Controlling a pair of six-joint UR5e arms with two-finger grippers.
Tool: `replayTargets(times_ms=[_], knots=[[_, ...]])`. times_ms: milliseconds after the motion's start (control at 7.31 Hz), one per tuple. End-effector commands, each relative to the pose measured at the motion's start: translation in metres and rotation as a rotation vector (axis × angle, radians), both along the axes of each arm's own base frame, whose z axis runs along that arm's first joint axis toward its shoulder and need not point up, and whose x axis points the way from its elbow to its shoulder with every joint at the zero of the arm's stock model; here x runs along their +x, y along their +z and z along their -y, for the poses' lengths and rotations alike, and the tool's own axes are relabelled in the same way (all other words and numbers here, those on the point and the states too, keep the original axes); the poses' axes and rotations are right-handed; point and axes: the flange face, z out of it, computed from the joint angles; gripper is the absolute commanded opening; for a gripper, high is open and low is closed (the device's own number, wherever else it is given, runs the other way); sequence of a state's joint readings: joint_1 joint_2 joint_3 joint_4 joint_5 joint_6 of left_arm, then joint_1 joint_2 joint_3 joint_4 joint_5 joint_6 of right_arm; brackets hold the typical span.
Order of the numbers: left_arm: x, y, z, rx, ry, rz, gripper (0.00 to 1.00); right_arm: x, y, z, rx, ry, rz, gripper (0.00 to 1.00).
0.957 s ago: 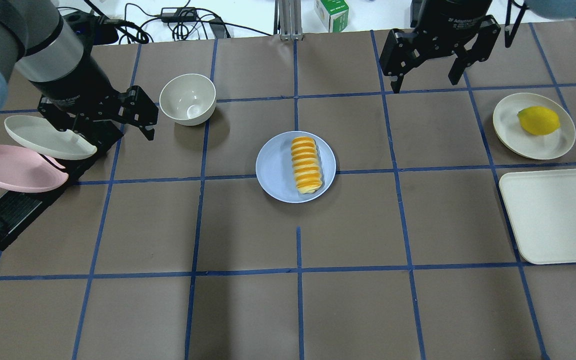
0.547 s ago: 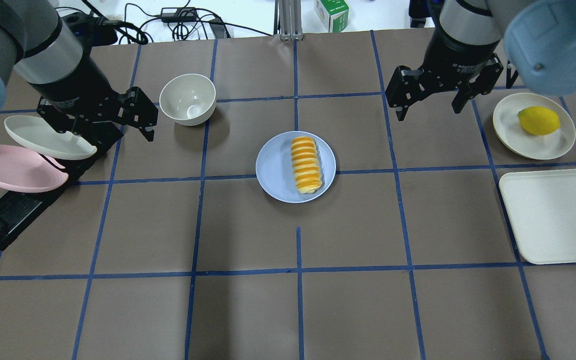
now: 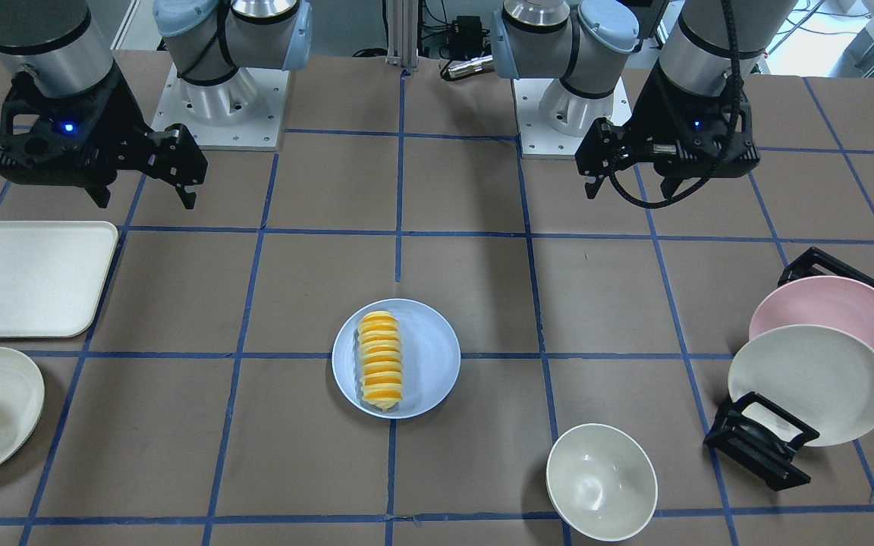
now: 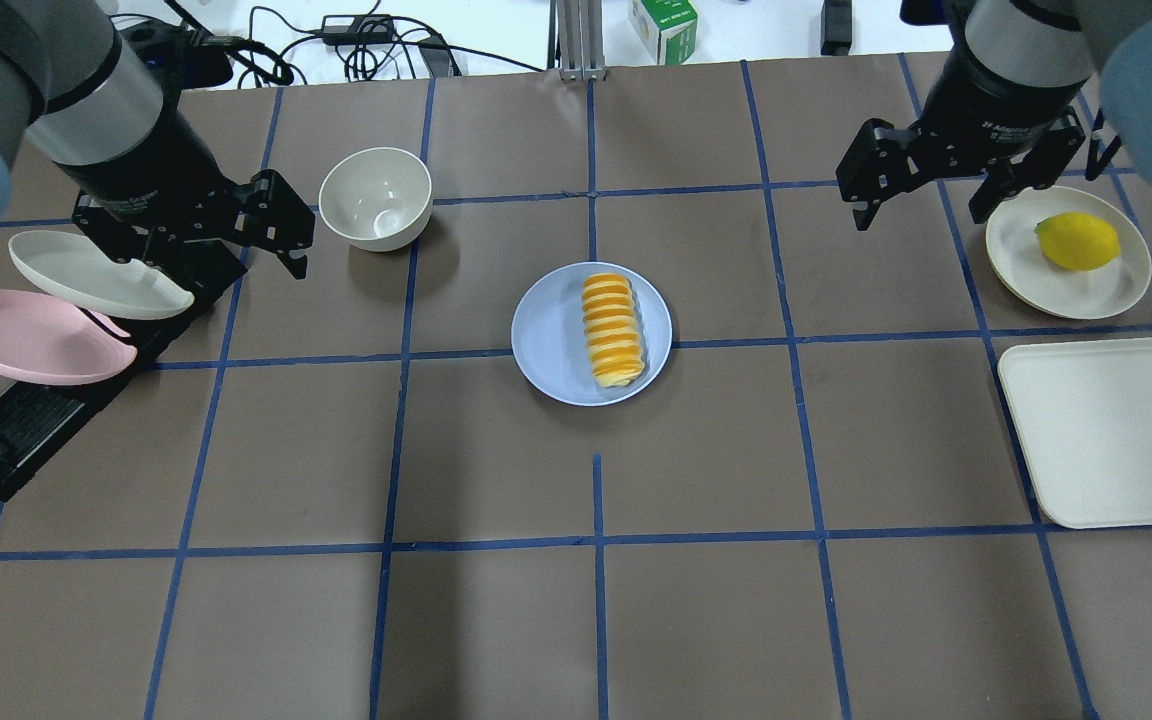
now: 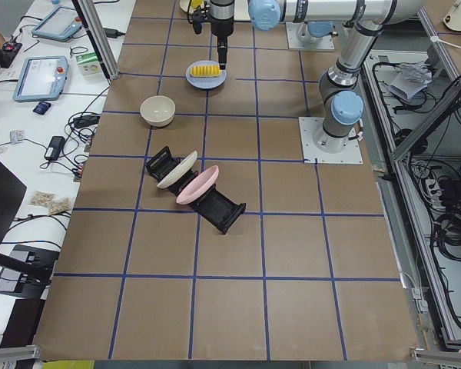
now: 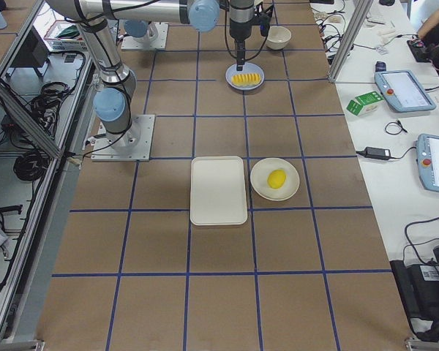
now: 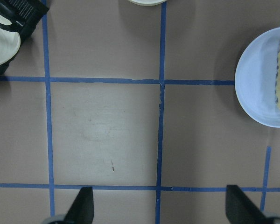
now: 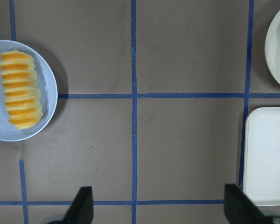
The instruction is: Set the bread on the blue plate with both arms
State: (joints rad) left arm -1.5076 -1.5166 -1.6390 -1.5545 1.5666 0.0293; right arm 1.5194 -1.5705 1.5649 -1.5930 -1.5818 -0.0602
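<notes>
Both arms are the same deal tbh: left arm (image 3: pixel 699 53) and right arm (image 3: pixel 42 38) are silver-grey tubes with pale blue joint caps (image 3: pixel 608 23); each is bolted to a white square base plate (image 3: pixel 539 144) with small screws round its edge; left gripper (image 3: pixel 629 188) and right gripper (image 3: pixel 145 202) are chunky, black, two-fingered, each with a tiny blue light (image 3: pixel 67 127); a black cable (image 3: pixel 638 199) loops off the left one; the white lettering (image 4: pixel 1011 128) on the wrist collars is too small to read

Ridged orange-and-yellow bread (image 4: pixel 613 330) lengthwise on the round blue plate (image 4: pixel 548 345), slightly off-centre.
</notes>
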Motion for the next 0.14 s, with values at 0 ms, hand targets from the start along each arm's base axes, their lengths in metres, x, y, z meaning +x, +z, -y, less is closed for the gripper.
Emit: replayTargets(times_ms=[0], knots=[[0.0007,-0.0004,0.0004,-0.001,0.000,0.001,1.00,0.0133,0.0179,0.0178,0.042,-0.009,0.007,1.00]])
